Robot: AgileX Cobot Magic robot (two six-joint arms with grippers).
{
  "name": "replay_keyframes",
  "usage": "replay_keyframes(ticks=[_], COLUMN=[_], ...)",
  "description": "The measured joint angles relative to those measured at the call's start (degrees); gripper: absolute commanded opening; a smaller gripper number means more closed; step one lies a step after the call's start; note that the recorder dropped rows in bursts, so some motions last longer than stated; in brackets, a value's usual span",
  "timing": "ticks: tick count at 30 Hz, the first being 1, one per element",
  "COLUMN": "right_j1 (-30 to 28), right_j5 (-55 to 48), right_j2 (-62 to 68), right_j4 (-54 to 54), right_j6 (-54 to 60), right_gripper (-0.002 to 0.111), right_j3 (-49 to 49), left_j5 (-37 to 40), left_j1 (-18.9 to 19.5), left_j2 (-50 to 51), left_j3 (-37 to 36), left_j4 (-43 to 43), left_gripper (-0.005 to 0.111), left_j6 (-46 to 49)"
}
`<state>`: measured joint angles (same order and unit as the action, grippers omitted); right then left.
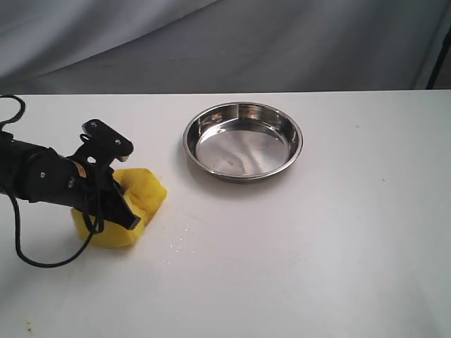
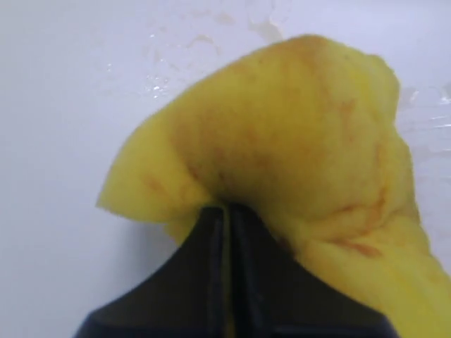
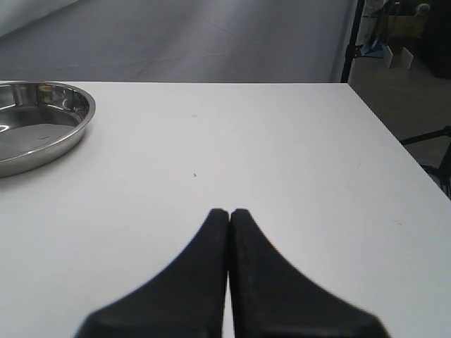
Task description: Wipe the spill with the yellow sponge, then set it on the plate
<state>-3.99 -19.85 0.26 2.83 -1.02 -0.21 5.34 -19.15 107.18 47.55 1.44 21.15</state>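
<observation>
Atop the table (image 1: 338, 246), left end effector (image 2: 227, 211) tight on yellow sponge (image 2: 296, 141)

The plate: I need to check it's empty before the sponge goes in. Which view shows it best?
The exterior view: the whole plate shows, rim and bare bottom, nothing in it. The right wrist view catches only part, cut by the picture's edge. The left wrist view shows none of it.

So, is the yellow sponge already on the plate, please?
No, the left gripper holds the yellow sponge on the table, apart from the plate.
</observation>
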Motion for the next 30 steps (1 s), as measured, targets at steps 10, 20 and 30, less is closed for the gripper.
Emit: replay_keyframes(ticks=[10, 20, 30], right_j1=[0.0, 0.0, 0.0], right_j5=[0.0, 0.0, 0.0], right_j2=[0.0, 0.0, 0.0], right_j4=[0.0, 0.0, 0.0], right_j6=[0.0, 0.0, 0.0], right_gripper=[0.0, 0.0, 0.0], right_j3=[0.0, 0.0, 0.0], left_j5=[-3.46, -6.45, -7.09], left_j1=[-24.53, -32.34, -26.99], left_j2=[0.62, 1.2, 1.19], left_j3=[0.0, 0.0, 0.0], left_j4=[0.1, 0.68, 0.68], left_gripper=[0.0, 0.0, 0.0], left_j6=[0.41, 0.41, 0.41])
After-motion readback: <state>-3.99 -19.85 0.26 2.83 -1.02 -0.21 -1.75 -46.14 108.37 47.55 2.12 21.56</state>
